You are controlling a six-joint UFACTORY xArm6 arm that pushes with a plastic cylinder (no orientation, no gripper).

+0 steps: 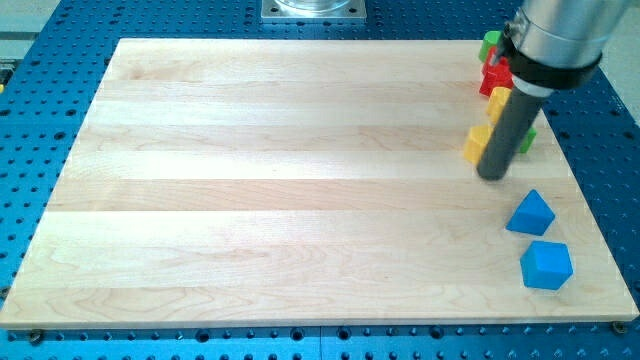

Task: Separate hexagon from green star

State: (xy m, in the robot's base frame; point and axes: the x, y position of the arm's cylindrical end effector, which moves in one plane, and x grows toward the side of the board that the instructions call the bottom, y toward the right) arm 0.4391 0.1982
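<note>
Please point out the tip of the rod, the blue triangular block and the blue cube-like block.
My tip [492, 177]: camera view, rod's lower end.
Blue triangular block [530, 213]: camera view, top face.
Blue cube-like block [546, 264]: camera view, top face.

Bright, even overhead light, sharp feed.
I see mild glare on the board [300, 120] at upper centre; soft small shadows under blocks at lower right.

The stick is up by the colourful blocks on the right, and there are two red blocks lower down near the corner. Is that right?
Not quite. The camera view shows my tip by the cluster on the right, but the two lower blocks are blue: a blue triangle and a blue block.
</note>
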